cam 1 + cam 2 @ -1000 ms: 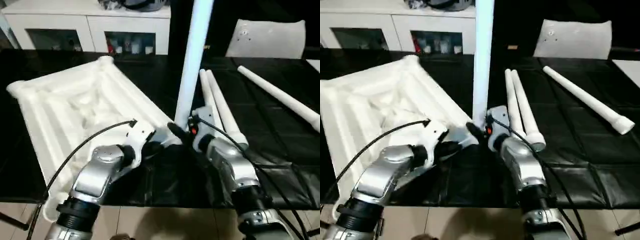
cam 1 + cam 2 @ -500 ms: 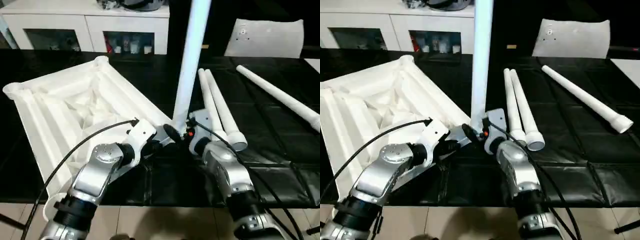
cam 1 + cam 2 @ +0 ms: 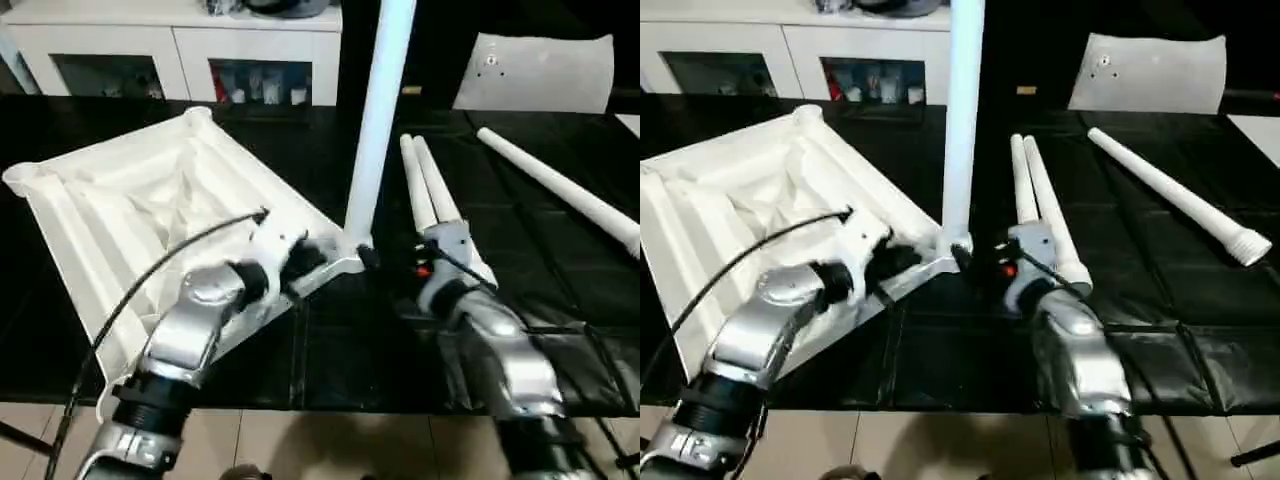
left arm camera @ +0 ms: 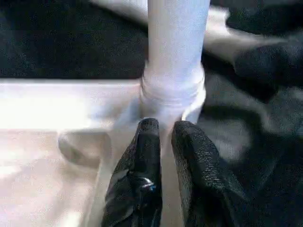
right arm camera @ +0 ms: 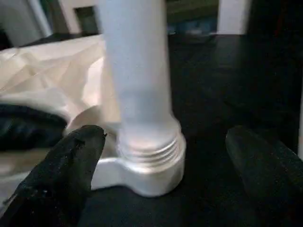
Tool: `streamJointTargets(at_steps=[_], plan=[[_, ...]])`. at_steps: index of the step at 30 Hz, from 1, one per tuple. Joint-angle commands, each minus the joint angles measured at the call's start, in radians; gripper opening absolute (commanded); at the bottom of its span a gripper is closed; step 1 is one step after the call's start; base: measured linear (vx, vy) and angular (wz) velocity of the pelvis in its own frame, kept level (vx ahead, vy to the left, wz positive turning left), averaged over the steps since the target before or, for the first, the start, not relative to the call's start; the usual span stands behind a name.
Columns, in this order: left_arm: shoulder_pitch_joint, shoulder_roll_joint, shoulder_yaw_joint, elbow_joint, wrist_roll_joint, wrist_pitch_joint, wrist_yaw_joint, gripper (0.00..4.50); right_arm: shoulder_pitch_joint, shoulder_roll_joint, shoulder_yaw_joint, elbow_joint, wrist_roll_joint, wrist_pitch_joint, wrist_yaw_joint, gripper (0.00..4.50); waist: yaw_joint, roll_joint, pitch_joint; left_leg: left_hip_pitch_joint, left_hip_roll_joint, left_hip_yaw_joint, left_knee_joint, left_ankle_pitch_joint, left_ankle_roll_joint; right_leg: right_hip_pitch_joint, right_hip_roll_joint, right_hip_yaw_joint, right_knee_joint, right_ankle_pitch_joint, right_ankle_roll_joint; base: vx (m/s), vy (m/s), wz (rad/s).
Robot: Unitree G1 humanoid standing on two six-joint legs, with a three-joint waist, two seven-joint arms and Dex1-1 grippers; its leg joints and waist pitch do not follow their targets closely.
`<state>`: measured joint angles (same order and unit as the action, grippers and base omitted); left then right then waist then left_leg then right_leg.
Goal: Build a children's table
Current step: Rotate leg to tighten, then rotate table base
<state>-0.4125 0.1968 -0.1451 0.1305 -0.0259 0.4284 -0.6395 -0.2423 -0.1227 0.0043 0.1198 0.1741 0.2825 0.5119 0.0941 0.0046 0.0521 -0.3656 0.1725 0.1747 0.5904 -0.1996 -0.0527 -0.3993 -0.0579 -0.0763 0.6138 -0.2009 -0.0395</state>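
Observation:
The children's table top lies upside down on the left, ribbed underside up. One white leg stands upright in its near right corner socket. My left gripper rests over the rim just beside that socket. In the left wrist view its fingers stand a narrow gap apart and point at the leg's base. My right gripper is wide open, one finger on each side of the threaded leg base, and touches nothing. It sits just right of the socket.
Two loose white legs lie side by side right of the upright one, and another lies further right. A white cabinet and a white bag stand behind the black work table.
My right gripper has opened wide, let go of the upright leg and drawn back a little. The left gripper's fingers have parted slightly. The leg stays standing.

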Motion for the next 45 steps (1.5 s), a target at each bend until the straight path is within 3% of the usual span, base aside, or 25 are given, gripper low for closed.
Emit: streamJointTargets(at_steps=[1,6,9,10,14,15,17,19,21,22,27,31,36,39,43,45], plan=[[-0.016,-0.006,0.024,-0.029,-0.024,-0.004,0.012,0.97,0.012,-0.008,0.026,-0.027,-0.004,0.029,0.018,4.5,0.01,0.0,-0.061,0.005,0.059,-0.024,-0.064,-0.104,0.061,0.06,-0.097,0.06,-0.077,-0.137,-0.16,0.0,0.0,0.0],[-0.02,0.061,0.141,-0.072,-0.03,0.046,0.088,0.97,0.052,-0.022,0.114,-0.083,-0.037,0.05,0.034,4.5,0.005,0.005,-0.06,0.001,0.055,-0.027,-0.065,-0.115,0.053,0.06,-0.093,0.057,-0.078,-0.149,-0.149,0.0,0.0,0.0],[-0.006,0.167,0.242,-0.083,0.048,0.1,0.193,0.78,0.052,-0.018,0.162,-0.091,-0.052,0.089,0.041,4.5,-0.001,0.011,-0.059,0.002,0.056,-0.03,-0.066,-0.117,0.045,0.058,-0.087,0.055,-0.074,-0.142,-0.139,0.0,0.0,0.0],[0.012,0.219,0.29,-0.093,0.082,0.13,0.231,0.67,0.047,-0.013,0.177,-0.087,-0.057,0.107,0.039,4.5,-0.002,0.02,-0.061,0.005,0.056,-0.031,-0.065,-0.119,0.041,0.057,-0.087,0.055,-0.071,-0.137,-0.141,0.0,0.0,0.0],[0.08,0.333,0.342,-0.122,0.157,0.175,0.266,0.41,0.032,-0.011,0.205,-0.055,-0.088,0.106,0.02,4.5,-0.001,0.024,-0.062,0.013,0.06,-0.032,-0.065,-0.113,0.027,0.049,-0.086,0.057,-0.068,-0.091,-0.161,0.0,0.0,0.0],[0.112,0.382,0.335,-0.13,0.2,0.183,0.278,0.27,0.026,-0.01,0.21,-0.042,-0.096,0.115,0.01,4.5,0.002,0.017,-0.061,0.014,0.061,-0.03,-0.066,-0.119,0.027,0.048,-0.085,0.057,-0.067,-0.083,-0.167,0.0,0.0,0.0],[0.171,0.456,0.324,-0.143,0.259,0.198,0.282,0.18,0.016,-0.009,0.217,-0.019,-0.109,0.13,-0.005,4.5,0.004,0.021,-0.059,0.01,0.062,-0.034,-0.072,-0.139,0.022,0.049,-0.087,0.058,-0.062,-0.098,-0.166,0.0,0.0,0.0],[0.217,0.485,0.329,-0.153,0.27,0.234,0.286,0.17,0.008,-0.008,0.229,0.001,-0.114,0.145,-0.008,4.5,0.007,0.017,-0.057,0.016,0.062,-0.031,-0.073,-0.16,0.015,0.044,-0.089,0.06,-0.067,-0.127,-0.164,0.0,0.0,0.0],[0.23,0.497,0.319,-0.155,0.275,0.243,0.28,0.03,0.006,-0.009,0.236,0.008,-0.116,0.147,-0.003,4.5,0.016,0.022,-0.053,0.021,0.063,-0.031,-0.075,-0.208,0.004,0.038,-0.092,0.062,-0.077,-0.189,-0.157,0.0,0.0,0.0],[0.241,0.501,0.315,-0.152,0.269,0.252,0.271,0.03,0.002,-0.008,0.242,0.02,-0.121,0.144,-0.001,4.5,0.018,0.018,-0.052,0.02,0.063,-0.031,-0.077,-0.219,0.001,0.039,-0.092,0.063,-0.079,-0.203,-0.153,0.0,0.0,0.0],[0.282,0.502,0.272,-0.195,0.245,0.327,0.205,0.03,-0.029,0.013,0.252,0.099,-0.142,0.129,-0.023,4.5,0.019,0.019,-0.053,0.017,0.064,-0.037,-0.083,-0.248,-0.021,0.041,-0.096,0.065,-0.076,-0.216,-0.151,0.0,0.0,0.0],[0.284,0.493,0.266,-0.209,0.226,0.285,0.192,0.03,-0.067,0.031,0.253,0.163,-0.146,0.103,-0.037,4.5,0.017,0.019,-0.054,0.016,0.06,-0.035,-0.08,-0.237,-0.015,0.042,-0.094,0.065,-0.077,-0.204,-0.152,0.0,0.0,0.0],[0.28,0.519,0.253,-0.219,0.229,0.298,0.172,0.03,-0.109,0.051,0.253,0.238,-0.158,0.069,-0.047,4.5,0.016,0.021,-0.057,0.016,0.059,-0.034,-0.077,-0.217,-0.012,0.041,-0.092,0.064,-0.072,-0.166,-0.16,0.0,0.0,0.0],[0.3,0.526,0.225,-0.229,0.189,0.325,0.103,0.03,-0.13,0.059,0.248,0.273,-0.159,0.051,-0.05,4.5,0.015,0.02,-0.056,0.016,0.059,-0.033,-0.078,-0.219,-0.014,0.042,-0.094,0.064,-0.073,-0.172,-0.167,0.0,0.0,0.0],[0.335,0.542,0.178,-0.254,0.156,0.367,0.021,0.03,-0.156,0.066,0.244,0.323,-0.161,0.024,-0.054,4.5,0.013,0.023,-0.054,0.016,0.06,-0.035,-0.08,-0.24,-0.02,0.04,-0.095,0.065,-0.071,-0.191,-0.171,0.0,0.0,0.0],[0.349,0.537,0.153,-0.302,0.096,0.4,-0.05,0.03,-0.183,0.081,0.226,0.374,-0.157,0.001,-0.071,4.5,0.01,0.03,-0.05,0.021,0.06,-0.035,-0.082,-0.284,-0.028,0.037,-0.098,0.067,-0.079,-0.248,-0.169,0.0,0.0,0.0]])
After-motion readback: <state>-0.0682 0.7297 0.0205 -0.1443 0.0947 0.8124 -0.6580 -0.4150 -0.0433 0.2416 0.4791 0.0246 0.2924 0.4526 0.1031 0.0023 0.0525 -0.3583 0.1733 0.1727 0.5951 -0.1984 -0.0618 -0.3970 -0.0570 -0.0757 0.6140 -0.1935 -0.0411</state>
